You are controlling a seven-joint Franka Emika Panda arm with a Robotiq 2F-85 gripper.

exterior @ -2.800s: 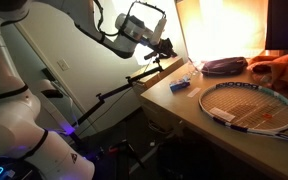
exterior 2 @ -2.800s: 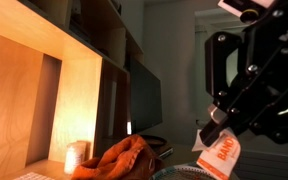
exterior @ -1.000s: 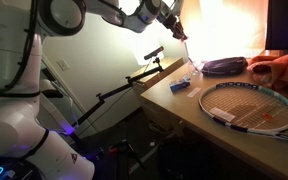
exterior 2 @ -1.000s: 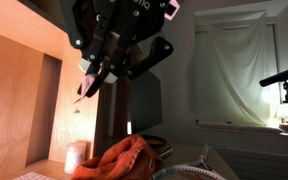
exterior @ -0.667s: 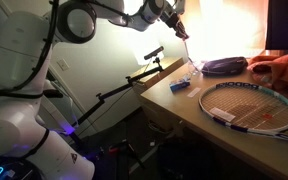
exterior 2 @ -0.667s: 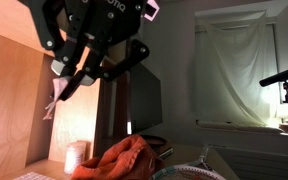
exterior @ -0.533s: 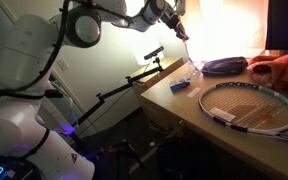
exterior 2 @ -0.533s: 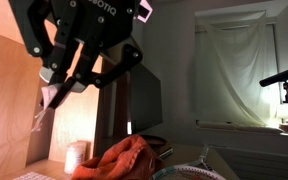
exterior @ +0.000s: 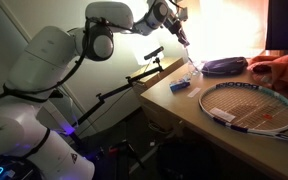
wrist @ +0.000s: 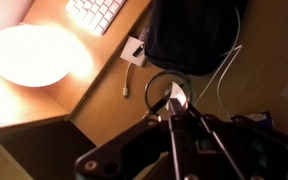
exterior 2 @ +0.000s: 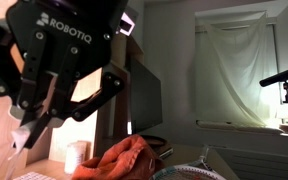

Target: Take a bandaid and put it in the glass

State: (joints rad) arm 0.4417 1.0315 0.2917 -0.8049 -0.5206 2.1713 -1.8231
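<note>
Currently: arm raised high, hand (exterior: 180, 30) well above the tabletop (exterior: 174, 98).

- tennis racket (exterior: 249, 105): flat on the tabletop, far below the hand and well off to the side.
- dark pouch (wrist: 194, 35): in the wrist view it lies past the fingertips, just beyond the glass; also seen below the hand in an exterior view (exterior: 224, 66).
- orange cloth (exterior 2: 124, 158): bunched up, lower than the hand in both exterior views, well apart from it.
- keyboard (wrist: 99, 12): only a corner shows in the wrist view, off to the side of the hand, near a bright lamp glare.
- hand (exterior 2: 29, 128): clenched on the bandaid (exterior 2: 19, 140), fingers pinched together at the tips.
- glass (wrist: 159, 82): upright on the tabletop; the wrist view looks down into its round rim, right under the fingertips (wrist: 177, 108).
- blue box (exterior: 181, 86): small, flat, on the tabletop below the hand, near the edge.
- bandaid: thin pale strip hanging down from the fingertips (exterior: 184, 40), in the air, touching nothing else, not in the glass.
</note>
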